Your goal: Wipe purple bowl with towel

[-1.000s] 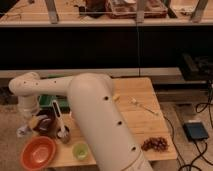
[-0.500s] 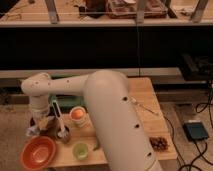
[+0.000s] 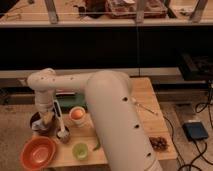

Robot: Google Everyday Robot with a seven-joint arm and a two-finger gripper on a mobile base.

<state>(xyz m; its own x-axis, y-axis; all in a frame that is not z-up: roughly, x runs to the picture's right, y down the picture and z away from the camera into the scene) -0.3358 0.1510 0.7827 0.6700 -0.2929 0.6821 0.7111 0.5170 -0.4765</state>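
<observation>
On the wood table [image 3: 145, 90]: one white arm [image 3: 107, 110] reaches across to the left side, its gripper [image 3: 47, 119] down in the one dark purple bowl [image 3: 37, 127] near the left edge. Gripper closed. Towel can't be made out. One orange bowl [image 3: 37, 152] front-left, just in front of the purple one. One white cup [image 3: 76, 115] with orange contents mid-table. One small green cup [image 3: 80, 150] in front of it. One dark clump [image 3: 159, 143] front-right.

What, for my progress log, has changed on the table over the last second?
The arm swung toward the picture's right, uncovering the pale cup; the gripper now hangs over the dark bowl. The orange bowl, green cup and table stayed put.
</observation>
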